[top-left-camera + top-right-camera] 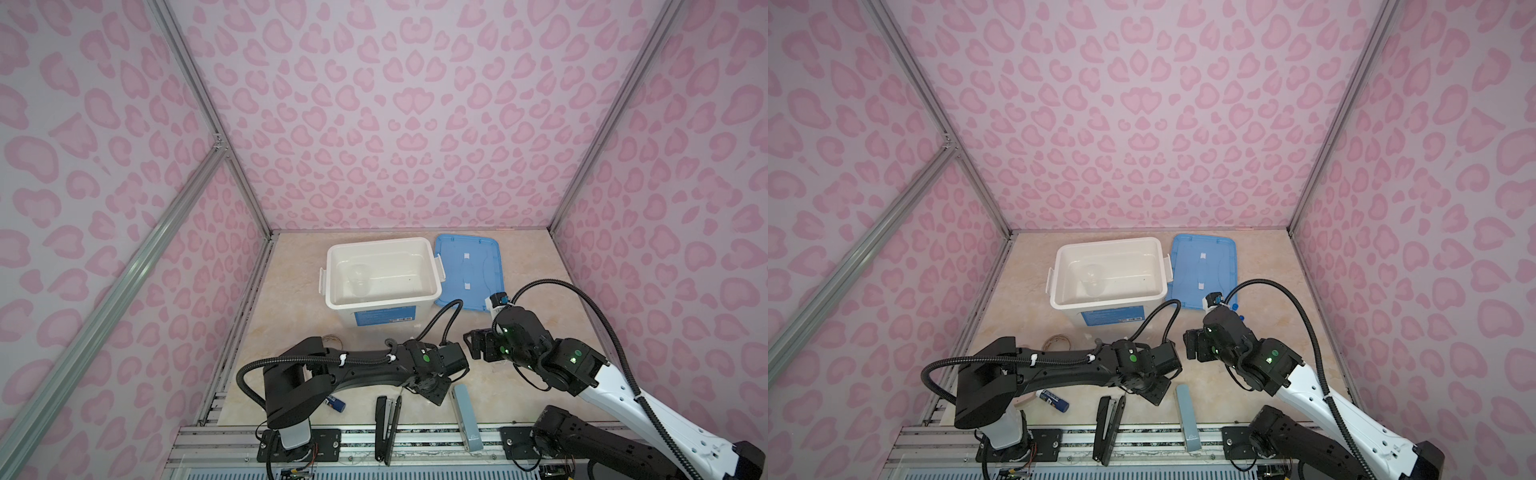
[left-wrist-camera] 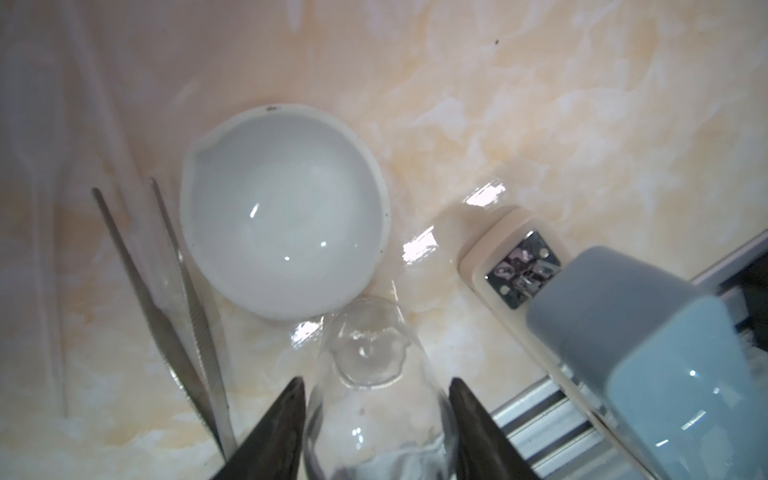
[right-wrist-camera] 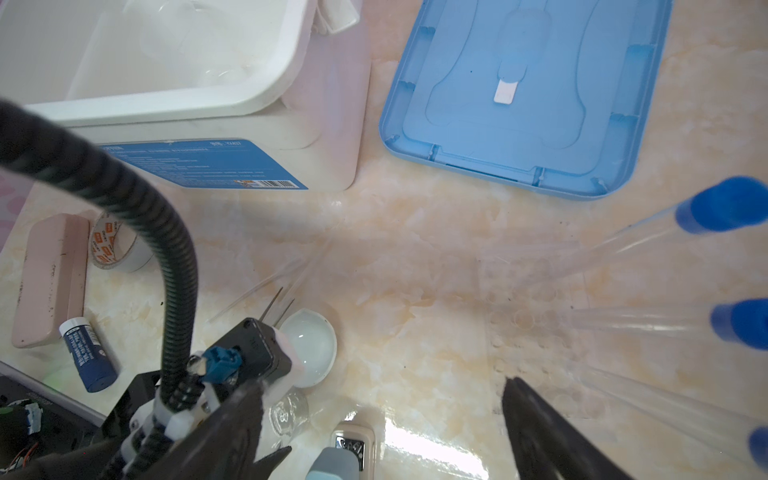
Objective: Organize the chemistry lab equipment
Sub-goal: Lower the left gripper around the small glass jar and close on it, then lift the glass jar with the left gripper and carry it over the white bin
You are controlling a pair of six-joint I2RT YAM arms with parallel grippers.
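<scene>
Pink walls (image 1: 415, 124) printed with darker heart-like blotches close the left, far and right sides, joined by silver aluminium struts (image 1: 208, 104). The table (image 1: 291, 324) is glossy cream marble-look. Slotted metal rails (image 1: 415, 440) line its near edge.

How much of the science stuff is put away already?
Just started. One clear piece already lies in the bin. The left pincer has the beaker between its jaws; the right pincer is open and empty. Still out on the table: the dish, tweezers, droppers and tubes in the rack.
</scene>
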